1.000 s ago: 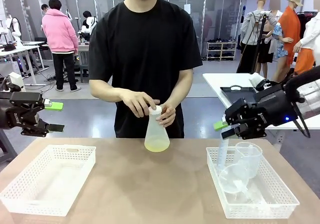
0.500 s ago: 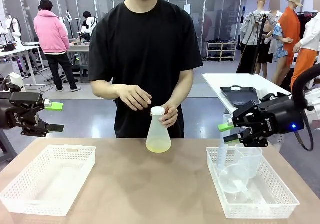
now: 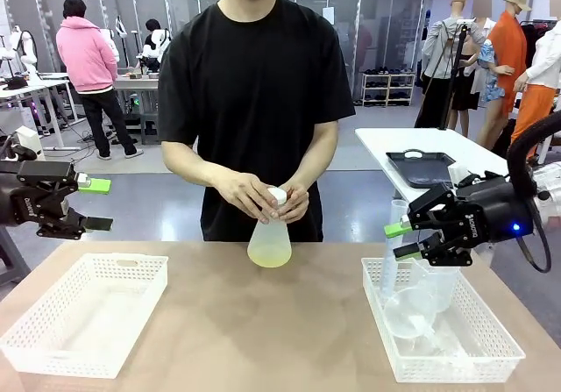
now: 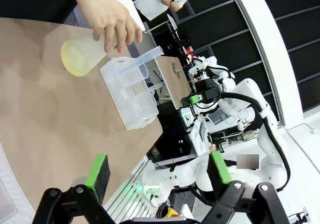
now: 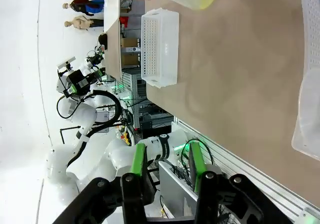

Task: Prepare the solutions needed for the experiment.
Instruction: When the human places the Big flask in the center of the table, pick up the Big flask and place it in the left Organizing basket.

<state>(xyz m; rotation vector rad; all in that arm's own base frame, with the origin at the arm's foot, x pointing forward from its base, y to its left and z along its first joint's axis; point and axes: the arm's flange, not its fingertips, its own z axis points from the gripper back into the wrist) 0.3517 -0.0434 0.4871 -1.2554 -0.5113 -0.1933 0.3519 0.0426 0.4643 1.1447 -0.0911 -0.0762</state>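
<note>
Solutions lie shallow in a capped translucent plastic flask at mid-table, tilted in the person's hands; at far left the left gripper hangs wide open, empty; the right gripper, jaws half apart, holds nothing above the right basket. The flask is probably light, smooth-walled and sloshy; grip its neck and keep it upright.
</note>
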